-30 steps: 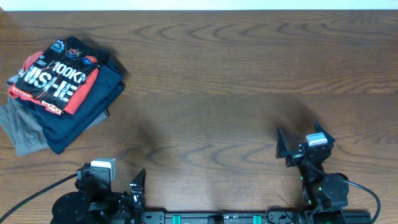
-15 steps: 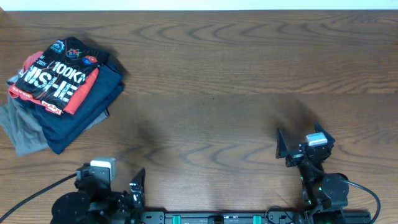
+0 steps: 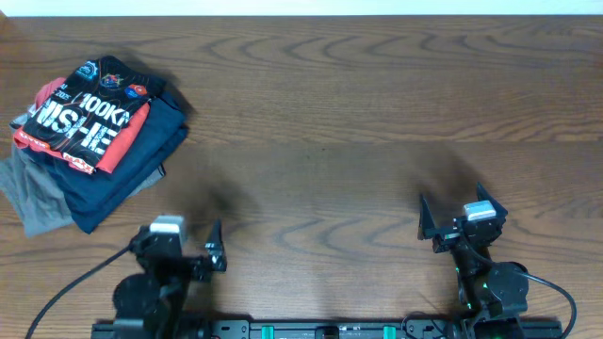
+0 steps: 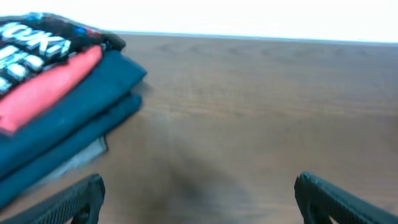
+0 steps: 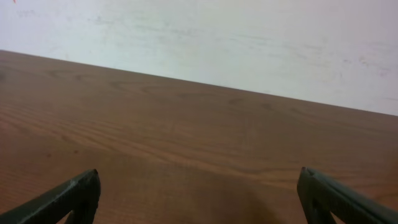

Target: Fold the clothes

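Left tool [image 4: 199, 200] open | jersey [image 4: 28, 50] ahead-left, atop stack [image 4: 74, 118], well apart

Open table [image 3: 377, 104] centre, right — clothes pile [image 3: 85, 121] far-left.

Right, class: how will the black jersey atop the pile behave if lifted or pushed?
Probably floppy: the black jersey is folded cloth, so it would unfold and droop. Pushed, it may slide off the red shirt beneath.
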